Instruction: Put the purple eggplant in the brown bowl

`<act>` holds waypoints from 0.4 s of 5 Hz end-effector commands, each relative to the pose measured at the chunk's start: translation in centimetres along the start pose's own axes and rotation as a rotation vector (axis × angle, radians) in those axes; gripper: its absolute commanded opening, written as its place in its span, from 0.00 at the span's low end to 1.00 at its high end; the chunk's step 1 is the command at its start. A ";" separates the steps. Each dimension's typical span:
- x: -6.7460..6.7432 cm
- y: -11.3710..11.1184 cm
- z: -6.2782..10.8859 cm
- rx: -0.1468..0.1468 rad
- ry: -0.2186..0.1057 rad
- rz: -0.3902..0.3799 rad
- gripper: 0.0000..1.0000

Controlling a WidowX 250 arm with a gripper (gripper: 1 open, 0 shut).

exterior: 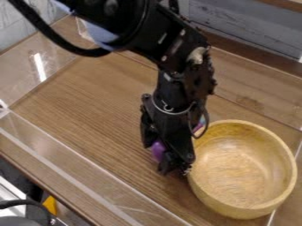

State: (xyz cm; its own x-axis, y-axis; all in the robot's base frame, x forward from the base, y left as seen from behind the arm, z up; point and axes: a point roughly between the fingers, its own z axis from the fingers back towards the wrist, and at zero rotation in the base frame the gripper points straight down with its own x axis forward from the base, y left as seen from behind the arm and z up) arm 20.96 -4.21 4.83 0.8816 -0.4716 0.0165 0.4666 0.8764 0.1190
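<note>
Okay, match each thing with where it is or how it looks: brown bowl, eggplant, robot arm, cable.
1. brown bowl
2. eggplant
3. robot arm
4. cable

A. black, curving at the upper left
B. purple, mostly hidden
C. round, light wood, nothing inside
D. reaching down left of the bowl

1-C, 2-B, 3-D, 4-A

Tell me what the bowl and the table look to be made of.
The bowl looks like wood with a smooth, slightly satiny finish: pale tan, with faint grain lines running round its inside. The table seems to be wood or a wood-look laminate, going by its brown, streaky grain. The picture doesn't settle which.
</note>
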 end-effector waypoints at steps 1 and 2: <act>1.6 1.2 2.3 0.014 -0.068 0.011 0.00; 1.8 2.2 3.1 0.014 -0.066 0.034 0.00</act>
State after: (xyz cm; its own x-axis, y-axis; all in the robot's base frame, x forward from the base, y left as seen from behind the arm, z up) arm 22.46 -3.43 6.77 0.8915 -0.4523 0.0244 0.4468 0.8870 0.1169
